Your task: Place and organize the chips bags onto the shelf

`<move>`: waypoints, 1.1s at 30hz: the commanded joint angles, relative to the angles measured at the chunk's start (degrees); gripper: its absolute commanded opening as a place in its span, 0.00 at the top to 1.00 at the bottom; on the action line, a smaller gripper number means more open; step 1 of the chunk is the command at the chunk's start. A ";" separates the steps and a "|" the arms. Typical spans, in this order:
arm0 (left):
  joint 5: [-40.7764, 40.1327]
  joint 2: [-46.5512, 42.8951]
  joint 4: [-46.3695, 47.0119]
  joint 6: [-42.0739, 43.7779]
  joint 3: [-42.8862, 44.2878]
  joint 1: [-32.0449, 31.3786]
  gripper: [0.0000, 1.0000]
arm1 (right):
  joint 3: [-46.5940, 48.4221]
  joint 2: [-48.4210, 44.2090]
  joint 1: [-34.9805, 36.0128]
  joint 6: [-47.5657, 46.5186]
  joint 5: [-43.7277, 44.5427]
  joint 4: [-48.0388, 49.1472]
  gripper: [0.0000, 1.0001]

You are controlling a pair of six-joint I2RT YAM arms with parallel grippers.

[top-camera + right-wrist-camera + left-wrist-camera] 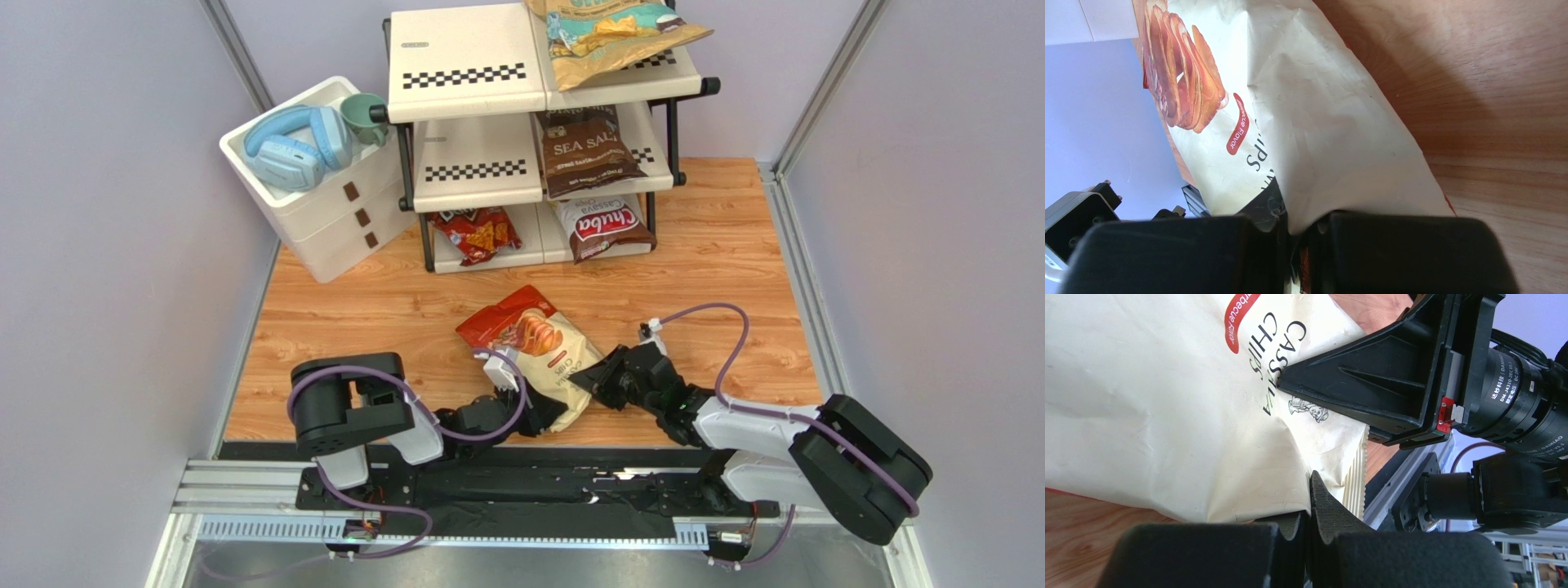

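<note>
The cream bag with a red-orange top lies on the wooden table in front of the shelf. My left gripper is shut on its near bottom edge. My right gripper is shut on its right bottom corner. The two grippers sit close together. On the shelf, the tan-and-teal bag lies on the top tier, the dark Sea Salt bag on the middle tier, and the Chuba bag and the red Doritos bag on the bottom tier.
A white three-drawer box stands left of the shelf, with blue headphones and a green cup on top. Grey walls close in both sides. The arms' mounting rail runs along the near edge.
</note>
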 commanded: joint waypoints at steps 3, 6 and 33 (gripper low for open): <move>1.62 0.01 7.44 -1.95 -3.83 -1.08 0.68 | 0.86 -1.85 -0.13 -4.23 2.52 -1.68 1.00; -0.93 -4.29 3.08 -2.65 -6.21 -1.00 0.57 | 0.60 -4.83 -0.13 -5.72 3.22 -3.96 1.00; -14.91 -30.85 -41.25 -14.34 -8.67 -3.19 0.54 | 35.81 -16.88 -0.31 -39.56 0.41 -24.54 1.00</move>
